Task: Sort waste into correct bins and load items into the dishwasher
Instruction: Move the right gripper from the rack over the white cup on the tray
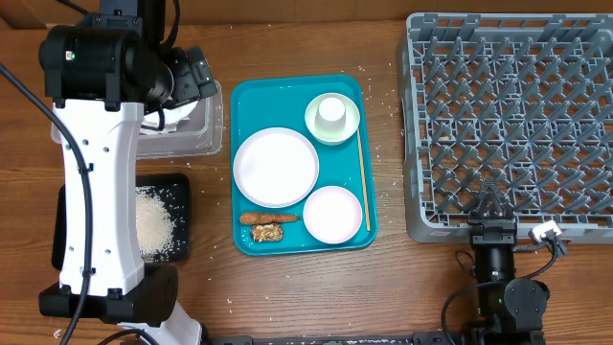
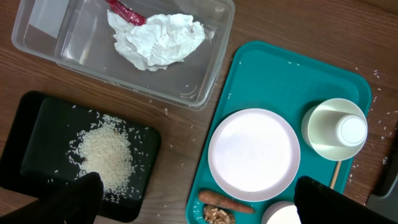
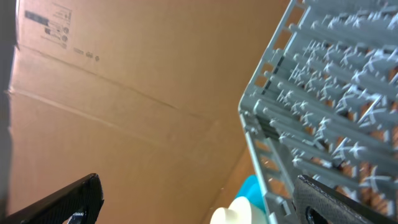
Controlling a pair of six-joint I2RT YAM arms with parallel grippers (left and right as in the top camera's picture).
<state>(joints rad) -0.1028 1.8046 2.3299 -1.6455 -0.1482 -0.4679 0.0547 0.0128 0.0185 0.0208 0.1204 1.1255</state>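
Waste, binned: a crumpled white napkin and a red crinkled wrapper lie touching in the clear rectangular plastic tub, far left on the table.
Rice: loose white rice sits heaped in the shallow black rectangular tray, just near of the tub; stray grains dot the wood.
Waste, unsorted: an orange-brown carrot-like stick and a small brown crumbly chunk lie side by side at the near edge of the teal tray, centre.
Dishes: on the teal tray are a flat round white plate, a small white bowl near right, and a second bowl far right with a small white cup in it.
Beside them: a thin wooden stick lies along the tray's right edge.
Dishwasher: the large square grey plastic rack stands at right.
Left gripper: raised over the left side of the table, jaws wide, nothing between.
Right gripper: at the rack's near edge, jaws wide, empty.
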